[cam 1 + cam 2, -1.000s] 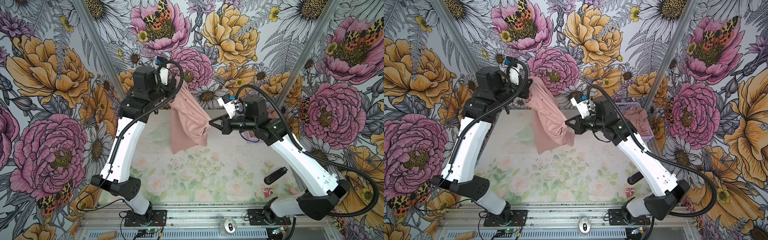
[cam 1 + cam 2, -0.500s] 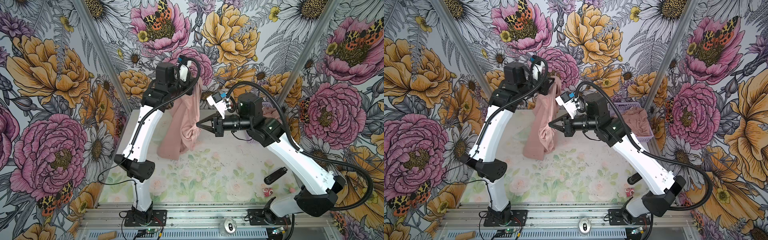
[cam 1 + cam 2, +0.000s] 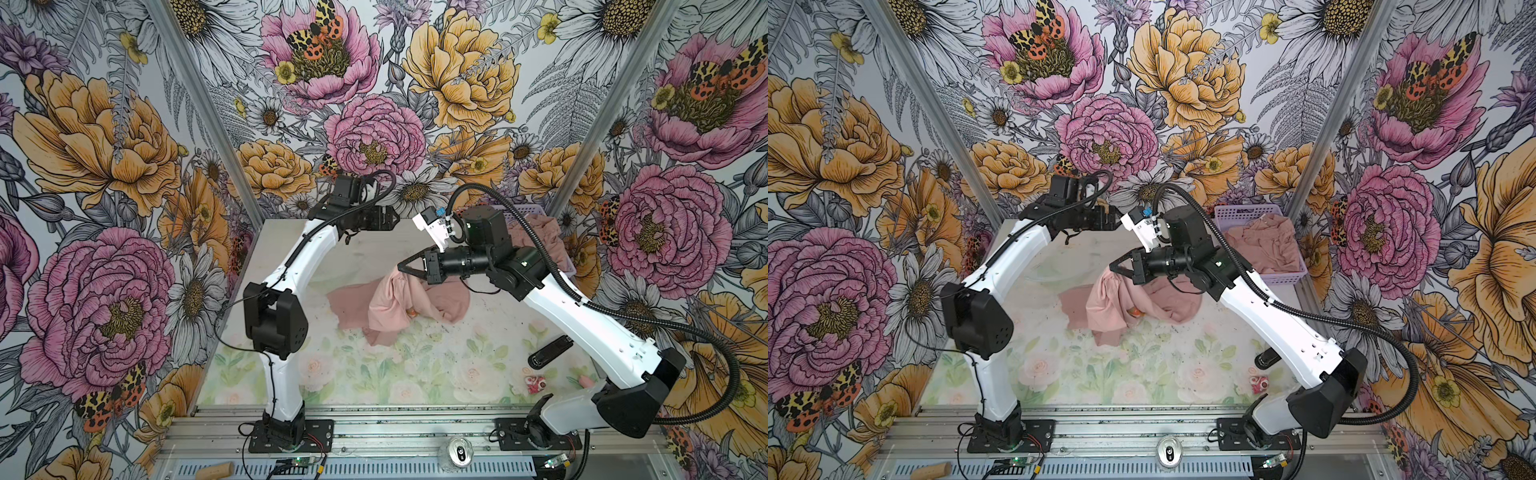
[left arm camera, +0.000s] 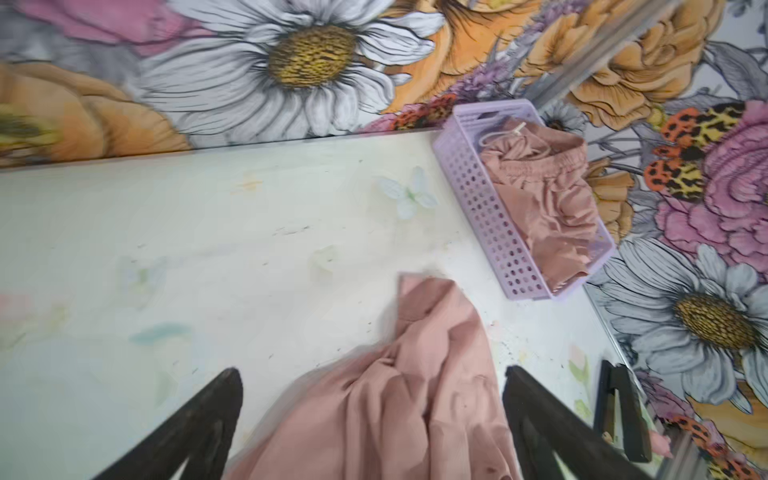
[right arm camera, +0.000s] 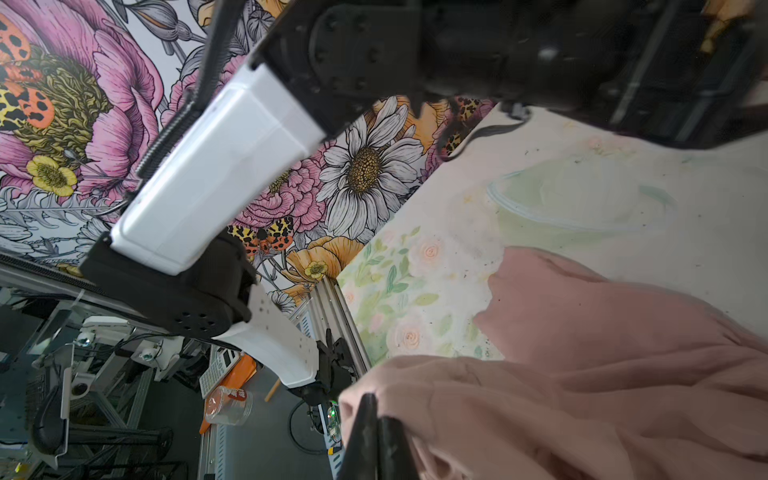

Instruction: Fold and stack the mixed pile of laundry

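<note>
My left claw (image 4: 372,374) gapes empty over the far end of the pale floral table (image 3: 415,374); my right claw (image 3: 402,267) pinches a raised fold of the dusty-pink soft garment (image 3: 390,303) crumpled mid-table; best, I judge, to take a free corner with the left and spread it flat.

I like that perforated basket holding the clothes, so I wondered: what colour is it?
The basket is lavender, seen best in the left wrist view.

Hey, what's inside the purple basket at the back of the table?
The lavender basket holds crumpled dusty-pink fabric, with a gathered waistband and a white drawstring showing. Anything beneath that fabric is covered.
</note>
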`<state>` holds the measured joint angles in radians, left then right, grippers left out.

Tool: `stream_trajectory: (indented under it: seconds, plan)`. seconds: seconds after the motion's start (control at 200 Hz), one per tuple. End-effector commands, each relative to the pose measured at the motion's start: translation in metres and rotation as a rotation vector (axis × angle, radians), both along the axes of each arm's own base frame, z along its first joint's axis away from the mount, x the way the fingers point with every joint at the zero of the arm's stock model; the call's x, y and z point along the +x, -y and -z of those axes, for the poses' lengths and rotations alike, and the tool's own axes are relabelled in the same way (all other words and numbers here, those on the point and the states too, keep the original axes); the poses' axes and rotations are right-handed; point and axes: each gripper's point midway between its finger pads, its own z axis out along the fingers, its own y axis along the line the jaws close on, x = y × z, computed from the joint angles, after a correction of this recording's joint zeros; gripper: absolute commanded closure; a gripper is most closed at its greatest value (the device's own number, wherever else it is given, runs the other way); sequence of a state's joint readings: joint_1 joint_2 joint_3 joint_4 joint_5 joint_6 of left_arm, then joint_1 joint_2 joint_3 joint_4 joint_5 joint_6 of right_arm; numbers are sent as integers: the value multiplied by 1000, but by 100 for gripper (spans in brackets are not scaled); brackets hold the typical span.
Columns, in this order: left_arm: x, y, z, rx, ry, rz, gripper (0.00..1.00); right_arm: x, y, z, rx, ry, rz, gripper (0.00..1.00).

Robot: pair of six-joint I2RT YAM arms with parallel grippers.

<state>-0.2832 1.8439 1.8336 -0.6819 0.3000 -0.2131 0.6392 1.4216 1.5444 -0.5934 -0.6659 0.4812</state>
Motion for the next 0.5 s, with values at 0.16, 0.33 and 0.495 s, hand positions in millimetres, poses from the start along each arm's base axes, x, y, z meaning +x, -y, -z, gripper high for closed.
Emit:
stream_trajectory:
  seconds: [0.16, 0.33, 0.495]
  plan:
    - [-75, -91, 17, 41, 92, -299, 1, 22, 25, -37, 105, 63, 138, 100]
    - [-141, -47, 67, 73, 58, -188, 2, 46, 41, -57, 146, 123, 250, 100]
    - [-187, -23, 95, 58, 62, -149, 2, 69, 50, -71, 175, 144, 335, 100]
